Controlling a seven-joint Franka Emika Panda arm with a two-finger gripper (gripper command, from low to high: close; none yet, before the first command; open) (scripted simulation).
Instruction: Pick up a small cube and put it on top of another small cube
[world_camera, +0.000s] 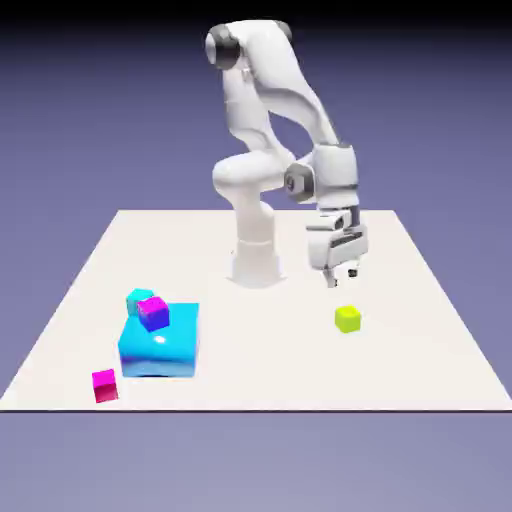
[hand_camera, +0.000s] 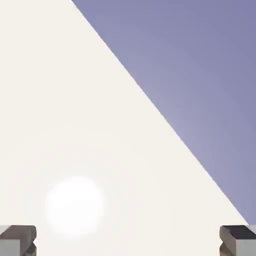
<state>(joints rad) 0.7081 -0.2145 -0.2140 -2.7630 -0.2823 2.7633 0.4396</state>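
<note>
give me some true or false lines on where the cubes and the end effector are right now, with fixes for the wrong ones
1. The lime cube sits on the large cyan block. False: it rests on the table.
2. The end effector is open. True.
3. The purple cube lies beside the magenta cube on the table. False: it is on top of the large cyan block.
4. The end effector holds nothing. True.
5. The magenta cube is nearer the exterior view's left edge than the lime cube. True.
</note>
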